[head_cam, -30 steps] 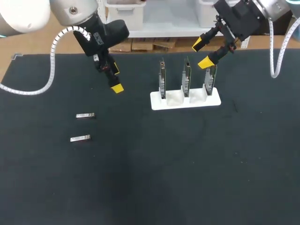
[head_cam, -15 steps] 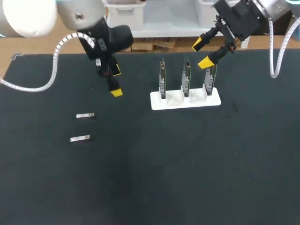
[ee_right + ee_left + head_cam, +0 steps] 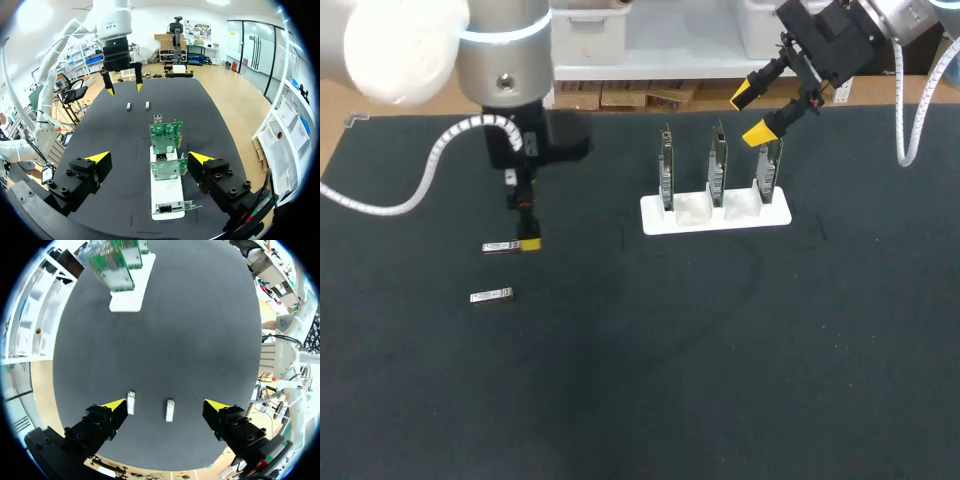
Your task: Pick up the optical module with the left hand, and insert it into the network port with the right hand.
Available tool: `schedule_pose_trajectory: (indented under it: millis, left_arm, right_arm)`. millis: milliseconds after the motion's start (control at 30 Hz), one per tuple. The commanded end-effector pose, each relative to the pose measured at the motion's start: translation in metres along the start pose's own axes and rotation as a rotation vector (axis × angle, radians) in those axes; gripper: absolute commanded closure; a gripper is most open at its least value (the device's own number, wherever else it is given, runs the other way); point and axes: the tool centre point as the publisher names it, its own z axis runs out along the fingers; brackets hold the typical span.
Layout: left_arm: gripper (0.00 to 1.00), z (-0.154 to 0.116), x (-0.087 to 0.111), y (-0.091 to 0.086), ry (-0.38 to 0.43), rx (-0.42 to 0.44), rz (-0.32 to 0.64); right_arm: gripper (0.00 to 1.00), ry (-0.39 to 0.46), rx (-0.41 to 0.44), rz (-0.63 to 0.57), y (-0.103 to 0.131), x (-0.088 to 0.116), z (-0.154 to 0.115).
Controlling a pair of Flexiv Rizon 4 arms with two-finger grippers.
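Two optical modules (image 3: 502, 246) lying flat near desk's left edge, close together, apart from each other. Left gripper (image 3: 166, 405) hanging over them, fingers spread wide. In its wrist view, one module (image 3: 170, 410) showing under gap between fingers, second module (image 3: 131, 403) just beside one yellow tip. White stand (image 3: 715, 215) holding three upright network cards (image 3: 718, 165) near desk's far edge. Right gripper (image 3: 752, 113) hovering above rightmost card, fingers spread.

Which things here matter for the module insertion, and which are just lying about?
Job: left end effector, open above the two optical modules; right end effector; network cards in white stand.
Lying about: whichever module goes unpicked; likely the two cards away from the right end effector.
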Motion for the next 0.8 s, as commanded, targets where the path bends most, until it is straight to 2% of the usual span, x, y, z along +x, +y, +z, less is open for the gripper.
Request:
schedule_pose_trajectory:
  millis: [33,200,600,700,800]
  left_arm:
    - [0.0,0.008,0.016,-0.009,0.019,0.001,0.001]
    - [0.0,0.015,0.031,-0.006,0.069,0.015,-0.005]
    - [0.0,0.025,0.062,0.016,0.086,0.014,0.006]
    - [0.0,0.028,0.064,0.021,0.067,0.011,0.007]
    - [0.0,0.025,0.054,0.025,-0.018,0.005,-0.007]
  right_arm:
    - [0.0,0.0,0.005,0.0,0.002,0.0,0.0]
    - [0.0,0.0,0.005,0.0,0.002,0.0,0.0]
    - [0.0,0.0,0.005,0.0,0.002,0.0,0.0]
    - [0.0,0.0,0.005,0.0,0.002,0.0,0.0]
    - [0.0,0.0,0.005,0.0,0.002,0.0,0.0]
